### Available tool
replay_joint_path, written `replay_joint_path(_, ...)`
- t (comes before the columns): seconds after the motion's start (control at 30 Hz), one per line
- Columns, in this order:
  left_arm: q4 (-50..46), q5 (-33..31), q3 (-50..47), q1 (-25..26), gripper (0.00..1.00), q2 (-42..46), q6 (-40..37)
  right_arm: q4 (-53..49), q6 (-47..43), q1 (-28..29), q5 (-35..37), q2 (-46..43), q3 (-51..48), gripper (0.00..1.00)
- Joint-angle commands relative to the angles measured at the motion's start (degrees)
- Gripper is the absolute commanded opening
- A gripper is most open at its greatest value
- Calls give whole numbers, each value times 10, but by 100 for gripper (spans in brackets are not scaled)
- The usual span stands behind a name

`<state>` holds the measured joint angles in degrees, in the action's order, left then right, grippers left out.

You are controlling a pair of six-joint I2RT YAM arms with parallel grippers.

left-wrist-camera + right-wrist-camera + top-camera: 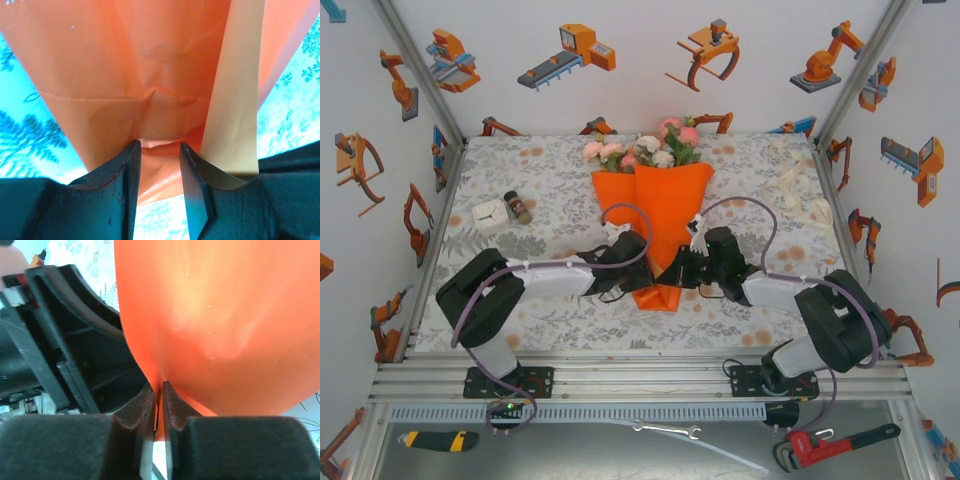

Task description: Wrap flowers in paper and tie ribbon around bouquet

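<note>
The paper [665, 215] lies as a cone in the middle of the table [540, 190], with the flowers [645, 150] at its far end. The left gripper [159, 160] is part open at the paper's narrow near end, the paper's folded edge just beside one finger. The right gripper [161, 392], nearly closed, pinches the paper's edge.

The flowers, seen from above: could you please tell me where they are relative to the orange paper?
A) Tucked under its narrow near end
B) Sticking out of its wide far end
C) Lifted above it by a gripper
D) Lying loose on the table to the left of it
B: the flowers poke out of the wide far end of the orange paper, which narrows towards the arms' bases.
</note>
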<state>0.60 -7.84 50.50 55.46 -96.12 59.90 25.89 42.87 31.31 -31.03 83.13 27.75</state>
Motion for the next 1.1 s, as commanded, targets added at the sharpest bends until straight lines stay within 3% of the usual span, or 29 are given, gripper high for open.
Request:
replay_joint_path(0.0, -41, -6, -7, -4, 40, 52, 27, -4, -27, 0, 4, 3, -7, 9)
replay_joint_path(0.3, -128, -43, -27, -60, 41, 117, 38, -37, -48, 0, -3, 2, 5, 7)
replay_joint_path(0.4, -108, -49, -34, -96, 41, 104, 29, -32, -46, 1, -20, -6, 8, 8)
replay_joint_path(0.57, 7, 26, -41, -133, 41, 38, 24, -27, -49, 4, -35, -13, 8, 8)
replay_joint_path(0.77, 68, 57, -52, -133, 37, 1, 42, -33, -48, 11, -37, -28, 16, 8)
replay_joint_path(1.07, 61, 58, -45, -120, 35, -10, 38, -36, -45, 28, -24, -20, 64, 8)
